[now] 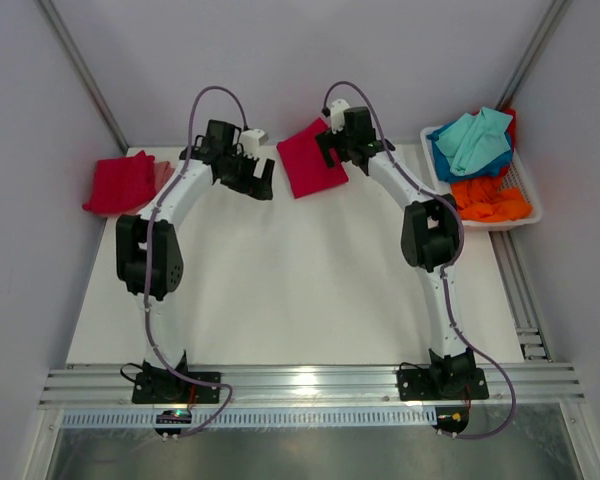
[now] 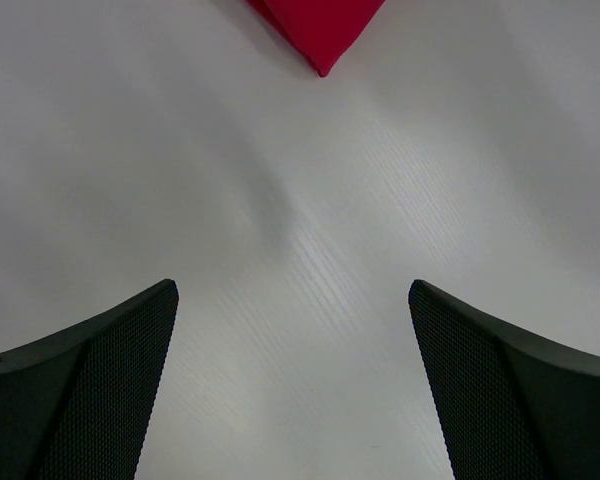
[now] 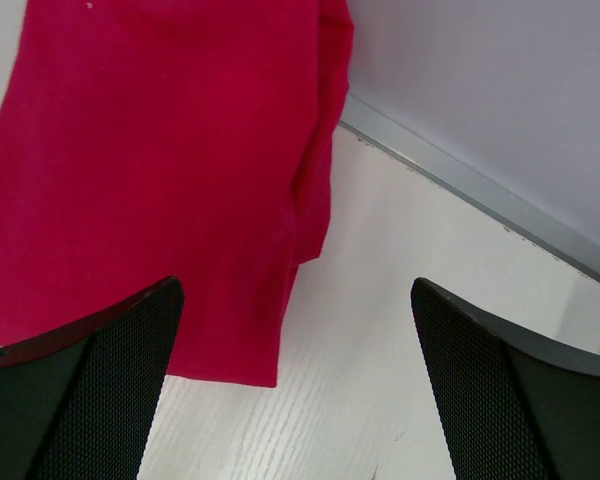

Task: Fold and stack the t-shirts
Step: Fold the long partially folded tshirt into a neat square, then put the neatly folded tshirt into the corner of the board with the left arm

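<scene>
A folded crimson t-shirt lies flat at the back middle of the table. My right gripper hovers over its right edge, open and empty; in the right wrist view the crimson t-shirt fills the upper left, reaching under the left finger of the gripper. My left gripper is just left of the shirt, open over bare table; its wrist view shows only the crimson t-shirt's corner ahead of the gripper. A folded crimson and pink stack sits at the far left.
A white plastic basket at the back right holds crumpled teal, blue and orange shirts. A metal strip runs along the back wall close behind the right gripper. Aluminium rails line the table's right and near edges.
</scene>
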Robot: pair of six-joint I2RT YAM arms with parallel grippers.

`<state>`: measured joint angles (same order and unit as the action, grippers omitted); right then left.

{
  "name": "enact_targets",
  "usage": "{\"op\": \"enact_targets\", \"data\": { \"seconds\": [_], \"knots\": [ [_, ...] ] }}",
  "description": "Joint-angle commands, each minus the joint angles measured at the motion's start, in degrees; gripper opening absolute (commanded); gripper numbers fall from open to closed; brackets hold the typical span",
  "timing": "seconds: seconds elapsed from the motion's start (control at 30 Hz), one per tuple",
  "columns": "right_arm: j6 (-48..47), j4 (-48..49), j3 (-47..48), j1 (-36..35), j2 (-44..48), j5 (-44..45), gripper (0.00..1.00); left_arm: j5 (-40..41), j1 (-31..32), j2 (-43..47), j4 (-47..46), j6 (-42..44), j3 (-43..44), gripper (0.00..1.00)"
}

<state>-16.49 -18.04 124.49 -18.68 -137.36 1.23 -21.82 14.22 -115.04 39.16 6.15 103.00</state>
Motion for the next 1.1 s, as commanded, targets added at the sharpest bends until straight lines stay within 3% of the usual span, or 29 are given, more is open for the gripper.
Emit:
{"op": "enact_targets", "data": {
  "seconds": [0.0,0.23,0.63,1.07],
  "knots": [
    [-1.17,1.96,2.08,-2.06,-0.98,-3.43,0.99,-2.35,-0.24,-0.71,-2.15,-0.97,-0.87,0.99],
    [-1.35,1.7,4.0,-2.59,-3.26,-4.66,0.99,-3.84,-0.16,-0.97,-1.28,-1.23,-0.87,0.99],
    [-0.29,2.66,6.82,-3.3,-6.6,3.95,0.99,-11.4,-0.24,1.05,1.45,-1.58,-3.68,0.99],
    [-4.68,-7.61,7.96,-4.7,-7.22,8.43,1.0,-14.56,-0.07,-0.18,2.68,-1.67,-2.01,0.99]
  ]
}}
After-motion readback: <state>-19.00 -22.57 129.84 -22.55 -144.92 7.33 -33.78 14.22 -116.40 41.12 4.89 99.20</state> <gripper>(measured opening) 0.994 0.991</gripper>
